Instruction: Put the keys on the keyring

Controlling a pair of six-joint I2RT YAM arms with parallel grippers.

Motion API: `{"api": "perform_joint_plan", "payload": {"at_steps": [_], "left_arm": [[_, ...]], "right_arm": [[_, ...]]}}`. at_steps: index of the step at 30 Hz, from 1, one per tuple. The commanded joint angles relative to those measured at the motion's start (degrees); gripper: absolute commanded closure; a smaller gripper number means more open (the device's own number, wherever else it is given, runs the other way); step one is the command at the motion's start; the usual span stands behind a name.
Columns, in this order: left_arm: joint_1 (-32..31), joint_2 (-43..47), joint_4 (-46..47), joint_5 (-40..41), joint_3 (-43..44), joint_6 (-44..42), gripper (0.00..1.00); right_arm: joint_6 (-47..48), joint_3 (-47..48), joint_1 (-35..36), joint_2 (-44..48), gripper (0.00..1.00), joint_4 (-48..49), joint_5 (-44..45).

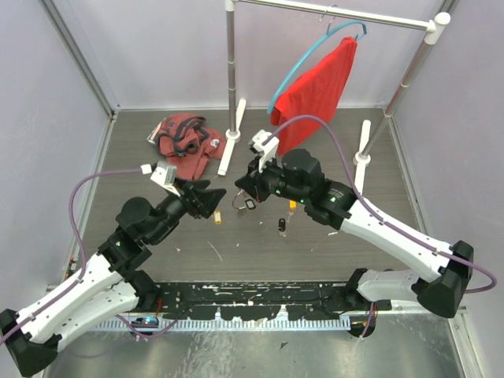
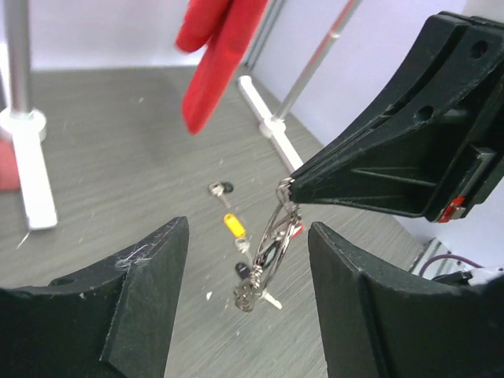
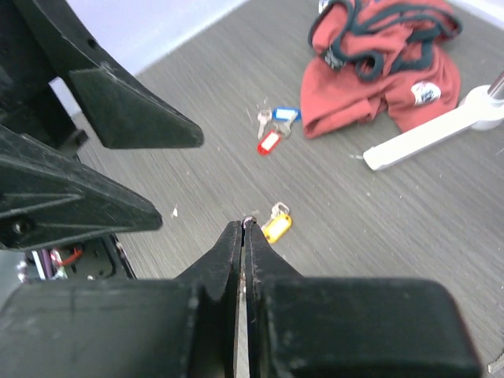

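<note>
My right gripper [image 3: 246, 224] is shut on the top of the keyring [image 2: 274, 236], which hangs edge-on above the table with a black-tagged key [image 2: 253, 293] at its bottom. A red tag [image 2: 296, 230] shows just behind the ring; I cannot tell whether it is on it. My left gripper [image 2: 248, 236] is open, with the hanging ring just beyond its fingertips, touching neither. Loose keys lie on the table: a yellow one [image 3: 276, 226], a red one [image 3: 268, 142], a blue one [image 3: 287, 114] and a black one [image 1: 281, 225].
A crumpled red garment [image 1: 185, 142] lies at the back left. A clothes rack's white foot [image 1: 231, 150] and pole [image 1: 230, 71] stand behind the grippers. A red cloth on a blue hanger [image 1: 315, 87] hangs from the rack's bar.
</note>
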State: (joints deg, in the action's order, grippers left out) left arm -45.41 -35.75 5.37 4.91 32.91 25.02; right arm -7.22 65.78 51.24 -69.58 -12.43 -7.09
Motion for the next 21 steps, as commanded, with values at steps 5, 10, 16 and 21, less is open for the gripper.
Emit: {"api": "perform_joint_plan", "payload": {"at_steps": [5,10,16,21], "left_arm": [[0.23,-11.51,9.66,-11.99,11.68,-7.18,0.29],[0.16,-13.85,11.82,-13.56,13.72,-7.61,0.27],[0.19,-15.97,15.26,-16.36,14.58,-5.44,0.26],[0.01,-18.36,17.27,-18.08,15.99,-4.31,0.29]], "right_arm": [[-6.02,4.61,-0.18,6.38,0.99,8.31,6.8],[-8.46,4.01,-0.22,9.4,0.99,9.92,10.52],[-9.45,3.98,-0.18,11.27,0.99,10.88,10.0],[-9.81,4.09,-0.18,11.81,0.99,11.41,9.11]]}}
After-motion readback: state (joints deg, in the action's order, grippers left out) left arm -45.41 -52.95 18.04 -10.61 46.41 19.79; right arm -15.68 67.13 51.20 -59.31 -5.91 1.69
